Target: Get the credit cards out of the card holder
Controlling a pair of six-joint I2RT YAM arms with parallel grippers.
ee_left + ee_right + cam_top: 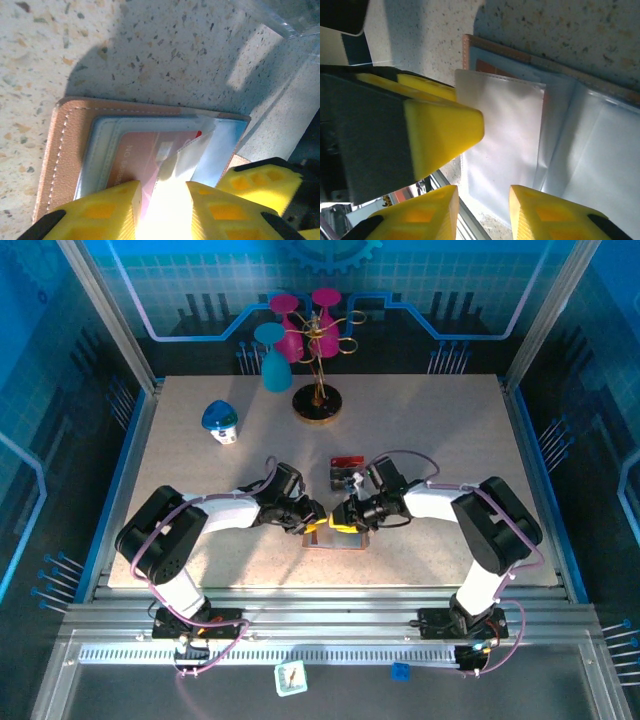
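The card holder (335, 540) lies open on the table under both grippers. In the left wrist view its salmon-brown rim (67, 130) frames a grey-blue pocket with a red credit card (145, 150) inside. A clear sleeve leaf (190, 155) stands up from the pocket between the fingers of my left gripper (164, 187), which are apart. In the right wrist view my right gripper (482, 192) is open at the lower edge of that pale leaf (500, 125), and a left fingertip (442, 127) rests against the leaf. From above, the left gripper (318, 518) and right gripper (342, 514) nearly touch.
A clear plastic box (347, 472) with red and dark cards in it stands just behind the grippers. A blue-capped mushroom figure (220, 422) sits at the back left. A stand with pink and teal cups (315, 340) is at the back centre.
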